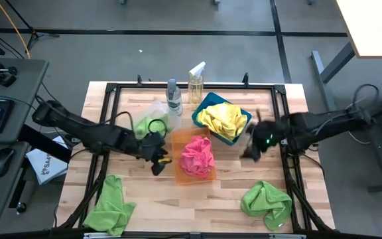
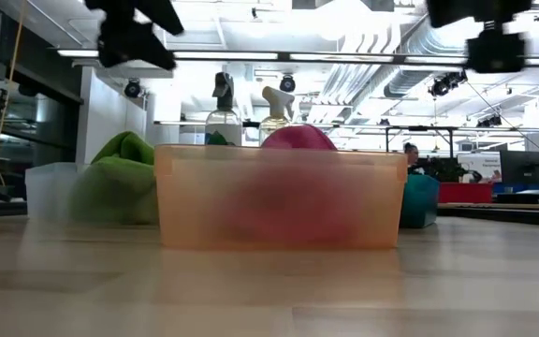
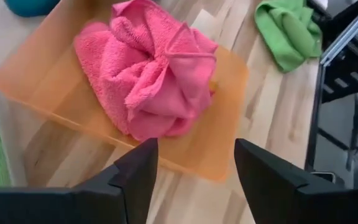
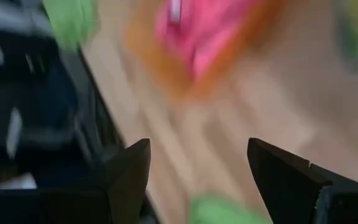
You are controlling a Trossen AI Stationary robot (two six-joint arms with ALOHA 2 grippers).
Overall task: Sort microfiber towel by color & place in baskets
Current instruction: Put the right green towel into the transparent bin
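A crumpled hot pink towel (image 1: 197, 156) (image 3: 151, 81) lies in the translucent orange basket (image 1: 192, 174). Yellow towels (image 1: 223, 119) fill the teal basket (image 1: 202, 106). A green towel (image 1: 150, 124) sits in the clear basket (image 1: 152, 111). Two loose green towels lie on the table, one at the near left (image 1: 110, 204), one at the near right (image 1: 266, 202). My left gripper (image 1: 158, 159) (image 3: 194, 174) hovers open just left of the orange basket. My right gripper (image 1: 252, 149) (image 4: 197, 180) is open above the table right of the teal basket, holding nothing.
Two spray bottles (image 1: 174, 96) (image 1: 195, 81) stand at the far side behind the baskets. A black frame (image 1: 285, 126) borders the table. Bare wood lies along the near edge between the two loose green towels.
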